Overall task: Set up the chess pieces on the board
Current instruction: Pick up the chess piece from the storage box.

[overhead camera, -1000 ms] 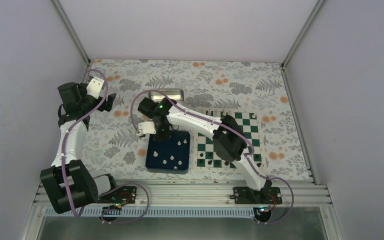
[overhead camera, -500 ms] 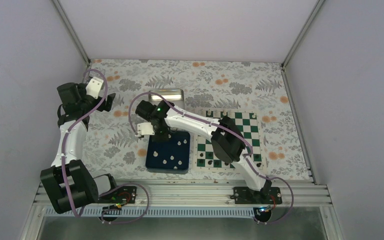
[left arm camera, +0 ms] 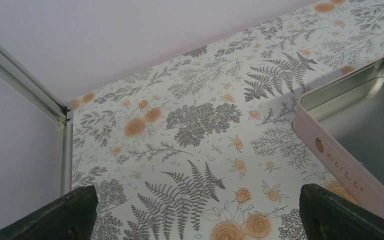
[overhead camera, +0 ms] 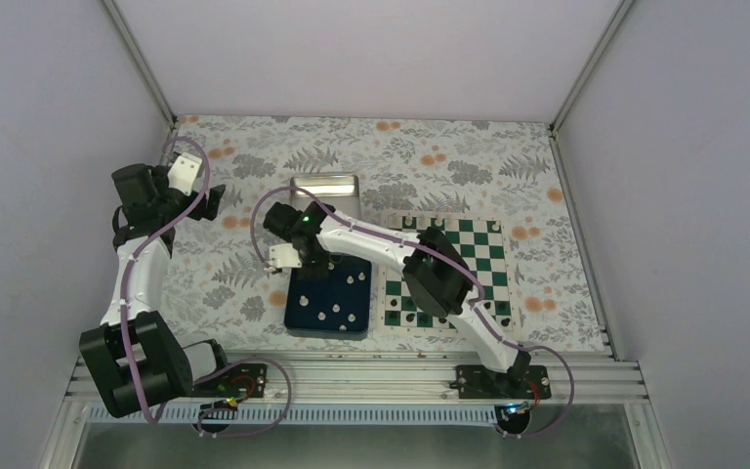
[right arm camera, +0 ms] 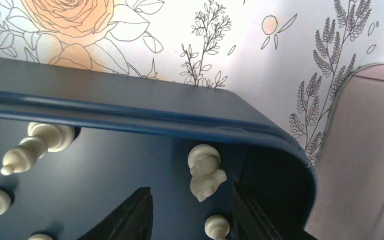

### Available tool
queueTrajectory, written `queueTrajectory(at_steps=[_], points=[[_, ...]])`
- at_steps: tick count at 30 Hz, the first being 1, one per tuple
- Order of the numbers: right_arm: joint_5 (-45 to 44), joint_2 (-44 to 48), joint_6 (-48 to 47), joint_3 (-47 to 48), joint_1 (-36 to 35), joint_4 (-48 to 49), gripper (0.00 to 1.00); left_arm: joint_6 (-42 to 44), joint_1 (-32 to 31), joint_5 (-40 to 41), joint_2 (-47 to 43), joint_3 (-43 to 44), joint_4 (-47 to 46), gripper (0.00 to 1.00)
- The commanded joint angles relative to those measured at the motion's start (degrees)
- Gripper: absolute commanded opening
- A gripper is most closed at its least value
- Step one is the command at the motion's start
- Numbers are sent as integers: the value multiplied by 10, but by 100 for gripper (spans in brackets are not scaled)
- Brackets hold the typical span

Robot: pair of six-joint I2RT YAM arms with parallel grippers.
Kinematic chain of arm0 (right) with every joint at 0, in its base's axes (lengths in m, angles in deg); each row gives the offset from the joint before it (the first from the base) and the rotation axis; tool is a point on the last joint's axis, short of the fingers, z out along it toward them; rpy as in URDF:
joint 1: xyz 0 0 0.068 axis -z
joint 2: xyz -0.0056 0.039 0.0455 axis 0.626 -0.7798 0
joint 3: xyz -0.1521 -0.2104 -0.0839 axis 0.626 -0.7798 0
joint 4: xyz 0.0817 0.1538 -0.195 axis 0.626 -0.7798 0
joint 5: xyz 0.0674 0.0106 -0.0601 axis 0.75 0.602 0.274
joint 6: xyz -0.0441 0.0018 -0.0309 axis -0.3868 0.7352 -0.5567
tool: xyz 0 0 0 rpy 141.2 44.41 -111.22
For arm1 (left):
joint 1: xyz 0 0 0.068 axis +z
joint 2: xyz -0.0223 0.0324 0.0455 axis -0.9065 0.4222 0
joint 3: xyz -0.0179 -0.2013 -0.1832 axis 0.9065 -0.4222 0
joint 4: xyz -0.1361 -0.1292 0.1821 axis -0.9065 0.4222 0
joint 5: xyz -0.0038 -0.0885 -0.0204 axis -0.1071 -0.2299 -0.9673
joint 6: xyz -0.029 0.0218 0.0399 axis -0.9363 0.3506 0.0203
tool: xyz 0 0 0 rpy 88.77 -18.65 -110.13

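Observation:
The green and white board (overhead camera: pixel 489 250) lies right of centre; small black figures stand along its near rows. Several white chess pieces (overhead camera: pixel 337 312) lie in the dark blue tray (overhead camera: pixel 326 333) left of the board. My right gripper (overhead camera: pixel 314 266) is open and low over the tray's far left corner. In the right wrist view a white knight (right arm camera: pixel 206 173) stands upright between my open fingers (right arm camera: pixel 136 216), close to the tray wall (right arm camera: pixel 130 112), with a pawn (right arm camera: pixel 215 227) just below it. My left gripper (overhead camera: pixel 217 200) (left arm camera: pixel 196 189) is open and empty over the floral cloth.
A shiny metal tin (overhead camera: pixel 324 186) sits just beyond the tray; it also shows in the left wrist view (left arm camera: pixel 360 125) and at the right edge of the right wrist view (right arm camera: pixel 365 150). A white bishop (right arm camera: pixel 35 147) lies further left in the tray. Enclosure walls ring the table.
My right gripper has shifted a little left and towards the tray's far left corner. The left arm has not moved.

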Motion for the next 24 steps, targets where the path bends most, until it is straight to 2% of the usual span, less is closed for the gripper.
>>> queueTrajectory(at_steps=[1,7,13,19,24], points=[[-16,-11,6,-4,-3,15,43,-3,5,-19,-5,-5,-16,100],[-14,-22,4,3,-4,19,42,-3,6,-20,-6,-5,-16,100],[-11,-32,4,12,-3,17,38,-2,6,-21,-6,-5,-14,100],[1,-26,8,13,-3,17,22,-2,6,-22,-6,-6,-14,100],[10,-14,9,12,-3,15,15,-2,6,-22,-6,-5,-14,100]])
